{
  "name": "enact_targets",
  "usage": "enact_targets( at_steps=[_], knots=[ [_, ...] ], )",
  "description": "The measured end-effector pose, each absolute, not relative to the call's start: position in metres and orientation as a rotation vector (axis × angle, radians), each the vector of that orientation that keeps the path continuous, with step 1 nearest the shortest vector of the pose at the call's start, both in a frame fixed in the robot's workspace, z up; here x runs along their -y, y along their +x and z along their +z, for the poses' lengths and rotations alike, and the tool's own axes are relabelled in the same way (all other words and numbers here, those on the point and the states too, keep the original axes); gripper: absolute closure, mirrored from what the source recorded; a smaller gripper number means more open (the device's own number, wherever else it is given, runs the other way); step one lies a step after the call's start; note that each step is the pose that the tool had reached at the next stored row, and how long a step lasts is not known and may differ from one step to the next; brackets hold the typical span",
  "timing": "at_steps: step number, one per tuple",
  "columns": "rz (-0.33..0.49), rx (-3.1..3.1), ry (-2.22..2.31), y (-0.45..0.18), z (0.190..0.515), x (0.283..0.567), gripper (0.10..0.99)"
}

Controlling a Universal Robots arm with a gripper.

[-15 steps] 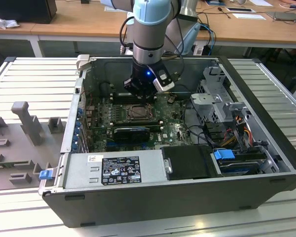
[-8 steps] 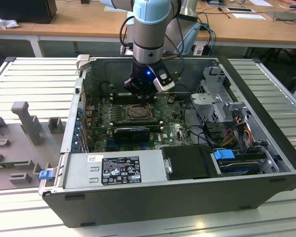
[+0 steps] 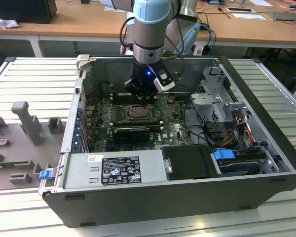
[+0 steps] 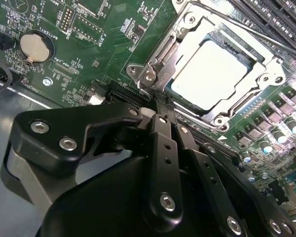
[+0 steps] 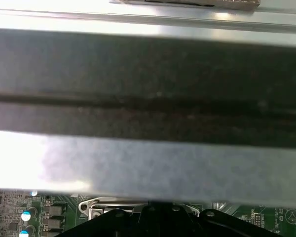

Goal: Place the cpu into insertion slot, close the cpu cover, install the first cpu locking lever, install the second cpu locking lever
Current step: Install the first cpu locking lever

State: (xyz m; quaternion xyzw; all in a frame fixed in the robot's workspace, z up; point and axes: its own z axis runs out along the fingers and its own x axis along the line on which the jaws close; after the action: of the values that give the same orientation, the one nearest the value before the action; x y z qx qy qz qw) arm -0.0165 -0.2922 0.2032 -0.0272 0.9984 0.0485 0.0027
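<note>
**benchwatcher:** Silvery metal is framing that chip right now. The cpu point(image 4: 213, 74) is lying flat in the insertion slot point(image 4: 160, 61), and the cpu cover point(image 4: 266, 79) is lying down around it, its square opening showing the pale face. From the exterior view, the socket point(image 3: 136, 113) is sitting mid-board inside the open tower case point(image 3: 187, 197), just in front of the arm's black head.

**looselead:** What's the claw doing?

**benchwatcher:** The gripper point(image 4: 164, 111) is hanging right at the socket's near corner, and in the second wrist view its two black fingers point(image 4: 160, 143) are pressing together side by side, nothing visible between them. A thin lever rod point(image 4: 246, 30) is running along the far edge of the socket.

**looselead:** Any room in there?

**benchwatcher:** Not loads. The long black memory slots point(image 4: 281, 15) are crowding one side, a coin battery point(image 4: 33, 45) is sitting well off on the other, and cables point(image 3: 227, 131) are bunching toward the exterior view's right by the drive cage point(image 3: 214, 89). The case wall point(image 5: 148, 108) is looming close in the first wrist view.
</note>
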Motion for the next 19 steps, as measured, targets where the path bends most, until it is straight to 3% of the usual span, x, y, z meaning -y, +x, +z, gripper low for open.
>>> enact_targets(
  at_steps=[19],
  knots=[
    [0.167, -3.13, -0.085, -0.016, 0.219, 0.292, 0.98]
  ],
)
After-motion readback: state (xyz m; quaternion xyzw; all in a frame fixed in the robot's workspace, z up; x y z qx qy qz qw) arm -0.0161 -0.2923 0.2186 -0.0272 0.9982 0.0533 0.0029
